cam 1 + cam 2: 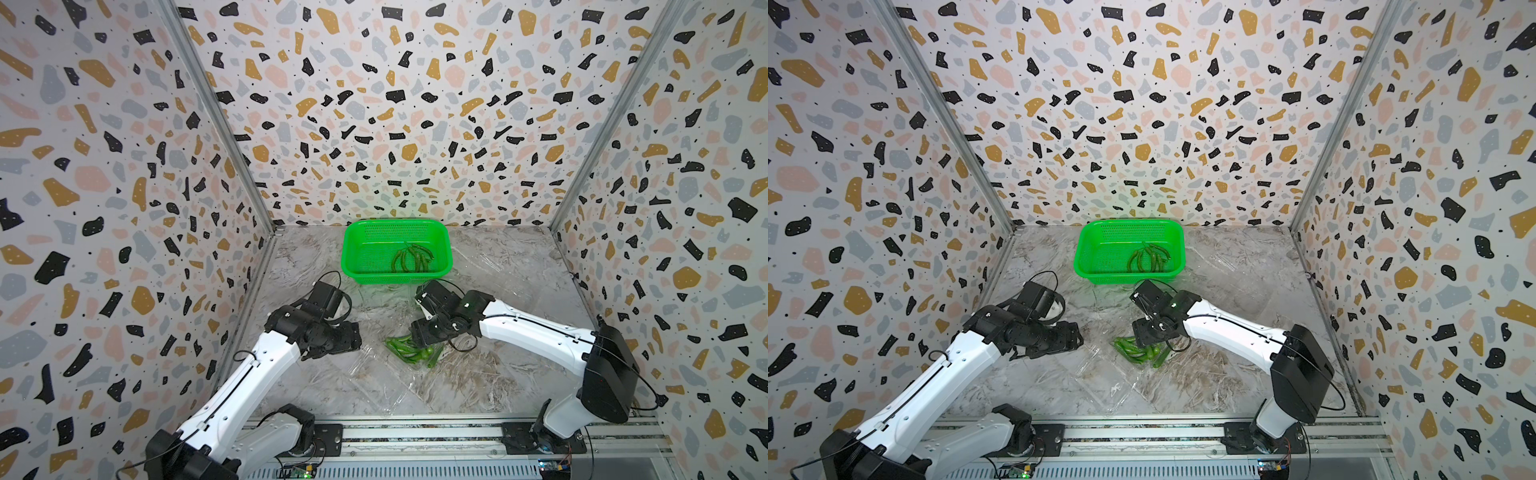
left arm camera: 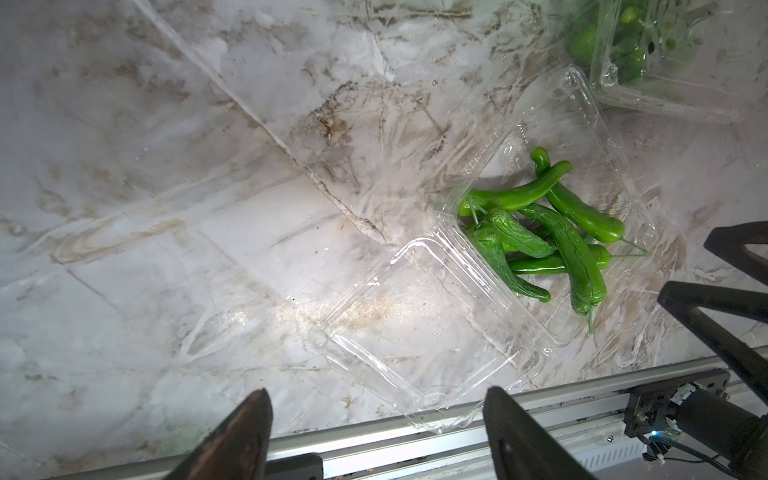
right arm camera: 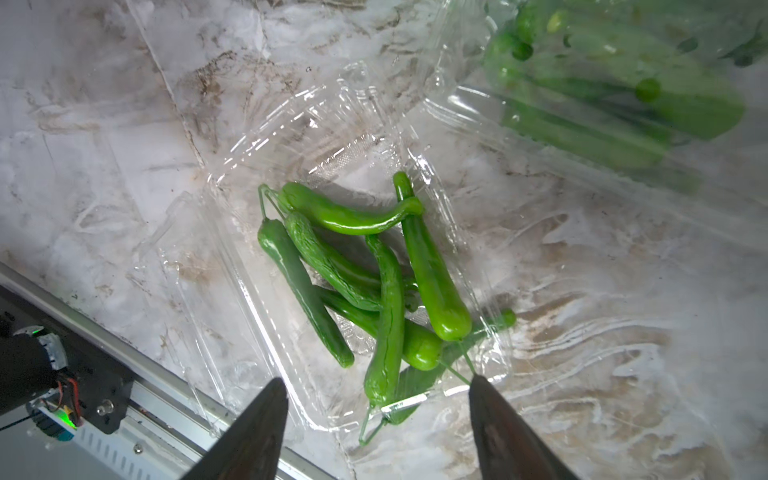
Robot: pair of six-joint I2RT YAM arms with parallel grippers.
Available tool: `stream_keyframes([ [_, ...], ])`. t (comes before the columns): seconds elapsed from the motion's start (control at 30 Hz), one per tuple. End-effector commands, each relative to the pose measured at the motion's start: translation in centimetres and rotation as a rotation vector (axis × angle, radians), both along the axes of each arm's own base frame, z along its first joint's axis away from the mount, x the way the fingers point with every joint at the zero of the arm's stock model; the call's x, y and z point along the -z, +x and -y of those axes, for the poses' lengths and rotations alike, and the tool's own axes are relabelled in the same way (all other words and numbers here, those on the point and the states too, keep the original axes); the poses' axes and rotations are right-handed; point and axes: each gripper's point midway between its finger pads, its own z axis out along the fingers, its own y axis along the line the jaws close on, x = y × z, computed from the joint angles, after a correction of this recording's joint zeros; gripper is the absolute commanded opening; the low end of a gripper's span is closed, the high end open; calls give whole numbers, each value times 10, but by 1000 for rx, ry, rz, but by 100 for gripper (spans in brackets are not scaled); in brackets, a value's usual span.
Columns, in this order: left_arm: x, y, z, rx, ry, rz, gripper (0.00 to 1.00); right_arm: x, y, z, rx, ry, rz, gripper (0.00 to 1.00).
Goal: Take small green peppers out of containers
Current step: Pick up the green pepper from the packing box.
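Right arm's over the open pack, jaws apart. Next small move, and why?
Probably lower the right gripper and close on one of the small green peppers: its jaws stand open and empty above them, the container lies open, and others already sit in the green basket.

No text, label, brand, number or sign could be read on anything in any of the views.
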Motion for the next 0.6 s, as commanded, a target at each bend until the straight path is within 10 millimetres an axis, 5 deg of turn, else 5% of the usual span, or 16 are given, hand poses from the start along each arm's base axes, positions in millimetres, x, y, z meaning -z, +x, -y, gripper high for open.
stream_keyframes([
  [0.0,0,1,1,-10,-11,-5,81,-22,-17,14,-51,37,6,71],
  [0.17,2,4,4,-7,-21,-8,81,-18,-40,21,-73,92,-21,70],
  [0.37,0,11,9,4,-30,-10,81,-9,-48,4,-126,73,-37,69],
  [0.57,-3,11,9,11,-23,-6,81,24,-49,-7,-153,-39,-82,66],
])
